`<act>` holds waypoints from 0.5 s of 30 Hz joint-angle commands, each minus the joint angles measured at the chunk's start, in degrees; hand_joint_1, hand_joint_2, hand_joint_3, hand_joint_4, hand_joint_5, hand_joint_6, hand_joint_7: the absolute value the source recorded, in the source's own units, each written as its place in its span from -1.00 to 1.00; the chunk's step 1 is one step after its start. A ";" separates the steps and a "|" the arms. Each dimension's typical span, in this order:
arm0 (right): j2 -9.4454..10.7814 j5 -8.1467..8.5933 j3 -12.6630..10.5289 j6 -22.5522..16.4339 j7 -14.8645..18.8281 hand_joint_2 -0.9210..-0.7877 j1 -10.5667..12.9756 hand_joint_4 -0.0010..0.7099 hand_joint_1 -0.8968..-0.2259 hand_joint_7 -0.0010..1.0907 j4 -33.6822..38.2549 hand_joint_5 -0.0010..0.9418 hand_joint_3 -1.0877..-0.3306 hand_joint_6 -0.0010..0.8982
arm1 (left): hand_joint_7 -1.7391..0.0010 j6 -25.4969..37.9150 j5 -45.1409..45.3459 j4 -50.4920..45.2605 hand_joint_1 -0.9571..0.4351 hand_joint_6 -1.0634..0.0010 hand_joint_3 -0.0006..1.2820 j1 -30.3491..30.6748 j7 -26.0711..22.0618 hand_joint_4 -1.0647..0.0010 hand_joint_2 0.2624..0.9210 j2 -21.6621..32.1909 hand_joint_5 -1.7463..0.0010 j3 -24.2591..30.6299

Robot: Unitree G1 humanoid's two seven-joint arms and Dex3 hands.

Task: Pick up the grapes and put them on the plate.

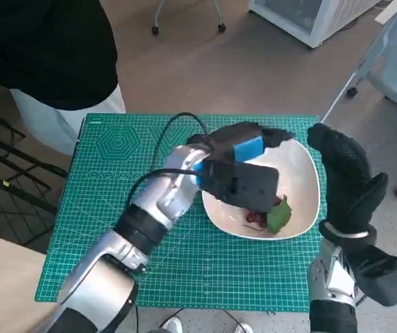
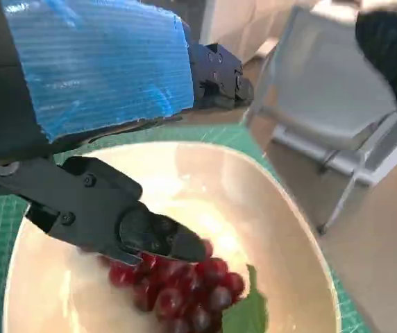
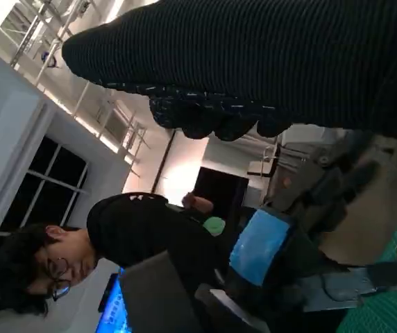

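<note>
Head, left wrist and right wrist views of one moment. At far left of the head view a person (image 1: 53, 55) in a black top and pale trousers stands beside the surface, which is covered by a green cutting mat (image 1: 115, 229) printed with a white grid and a hexagon figure; its small lettering is too fine to read. The left hand (image 1: 237, 170), blue tape across its back, reaches over the white plate (image 1: 302, 173). In the left wrist view its black fingers (image 2: 150, 236) hover above the grapes (image 2: 184, 291), a red bunch with a green leaf (image 2: 243, 316) lying inside the plate on its near side. In the head view the grapes (image 1: 255, 217) and leaf (image 1: 279, 214) show just below the hand. Farther right, the right hand (image 1: 348, 180), in its knitted glove, is raised beside the plate's rim with fingers extended and apart, holding nothing. No brand or readable label appears in any view.
</note>
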 commanded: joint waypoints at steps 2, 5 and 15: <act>0.44 -0.28 0.37 0.89 -0.70 -1.00 1.04 0.04 -0.41 -0.48 -0.02 -1.00 0.15 -0.56 | 0.98 -6.06 -5.95 1.39 -0.69 0.69 -0.72 3.17 0.65 0.89 1.00 2.52 0.98 5.07; 0.42 -0.21 0.48 1.09 -0.84 -1.00 1.21 0.04 -0.41 -0.49 -0.52 -1.00 0.15 -0.56 | 0.97 -9.83 -12.17 2.35 -0.69 0.65 -0.67 5.65 0.54 0.85 1.00 3.14 0.97 10.31; 0.71 -0.69 0.89 1.49 -1.69 -1.00 1.58 0.04 -0.42 -0.50 -1.67 -1.00 0.15 -0.56 | 0.95 -15.16 -35.74 -2.15 -0.50 0.55 -0.62 15.66 -5.83 0.74 1.00 1.10 0.97 26.95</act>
